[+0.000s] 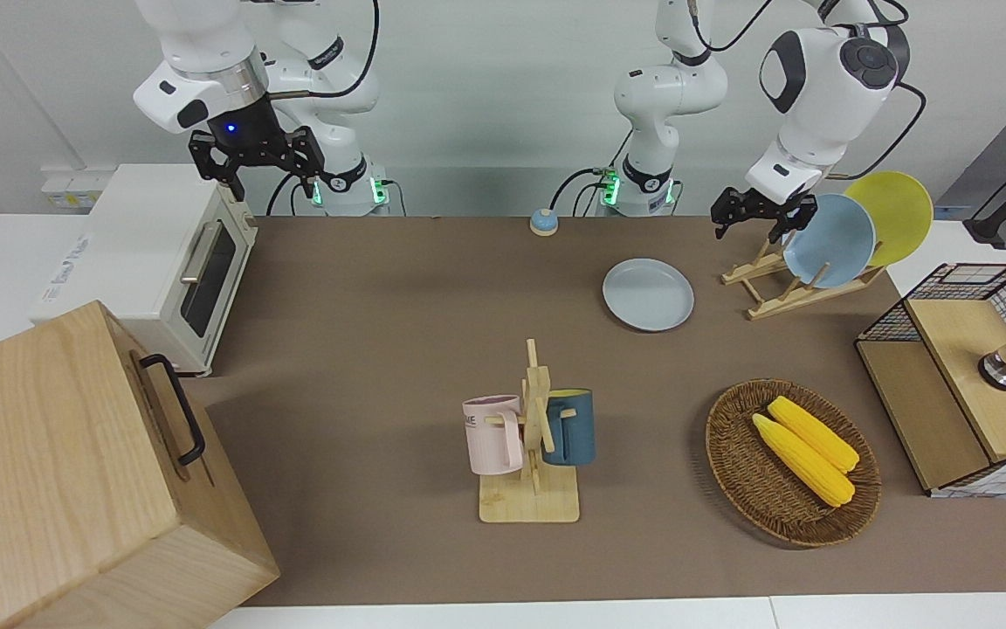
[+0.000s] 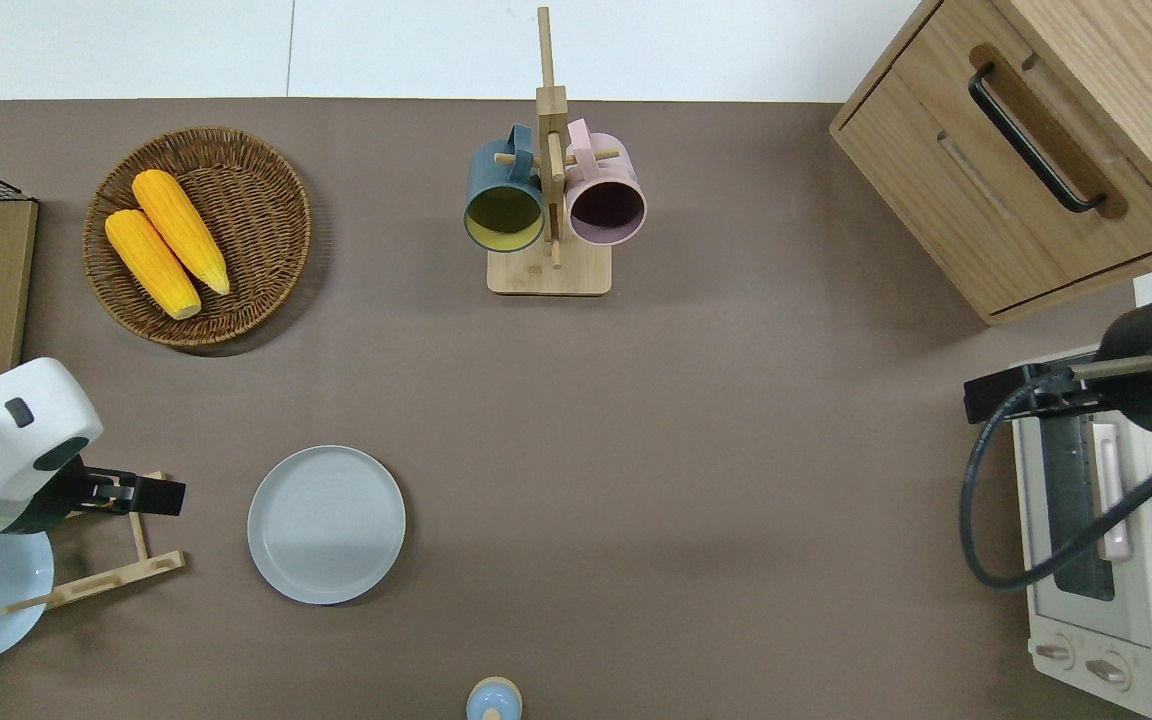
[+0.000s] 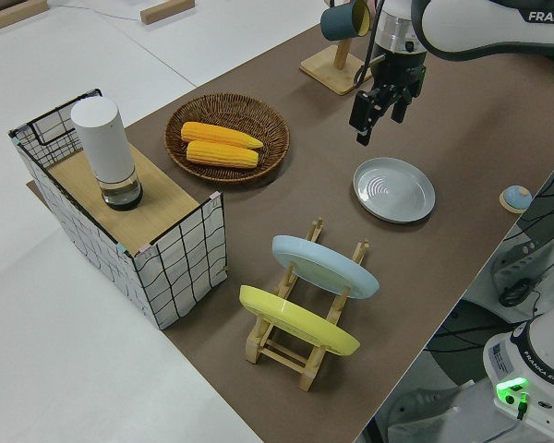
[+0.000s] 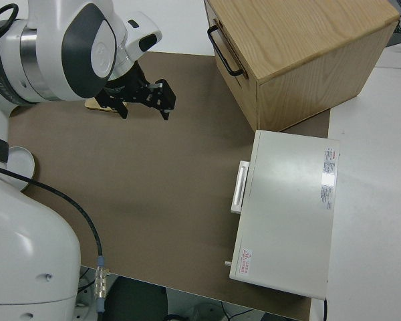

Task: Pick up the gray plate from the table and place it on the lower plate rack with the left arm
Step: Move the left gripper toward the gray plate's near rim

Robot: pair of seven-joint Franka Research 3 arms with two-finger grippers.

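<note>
the left gripper hangs with fingers apart and empty over the lower plate rack. the gray plate lies flat on the table just beside those fingers, toward the right arm's end, untouched. i judge nothing is done yet: reach, grasp and racking all remain; the right arm is parked.

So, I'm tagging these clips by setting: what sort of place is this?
Probably a robotics lab staged as a kitchen: two arms at a covered table, with a toaster oven, a mug stand and a plate rack.
</note>
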